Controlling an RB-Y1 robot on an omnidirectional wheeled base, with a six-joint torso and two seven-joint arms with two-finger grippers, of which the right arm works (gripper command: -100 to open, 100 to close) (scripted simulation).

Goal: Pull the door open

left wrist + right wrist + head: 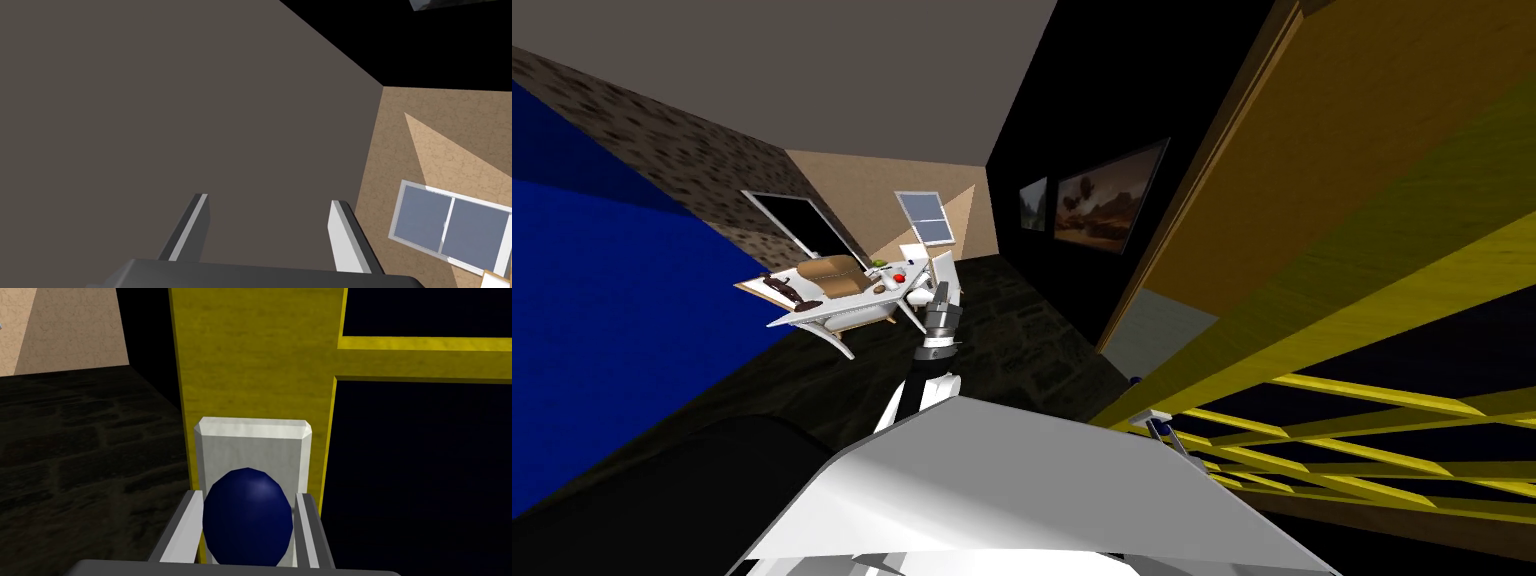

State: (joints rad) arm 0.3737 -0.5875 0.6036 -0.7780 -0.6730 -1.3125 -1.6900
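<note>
The dark blue knob, mounted on a white plate at the edge of the yellow door, is pinched between the two fingers of the right gripper, which press its sides. Dark panes fill the door, which stands at the robot's right above a dark floor. The left gripper reaches ahead, its fingers spread apart.

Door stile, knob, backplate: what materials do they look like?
The door stile: yellow wood, matte, faint grain streaks. The knob: dark blue, smooth, soft highlight; plastic or painted metal, can't tell. The backplate: pale grey, bevelled, faintly mottled; maybe metal.
</note>
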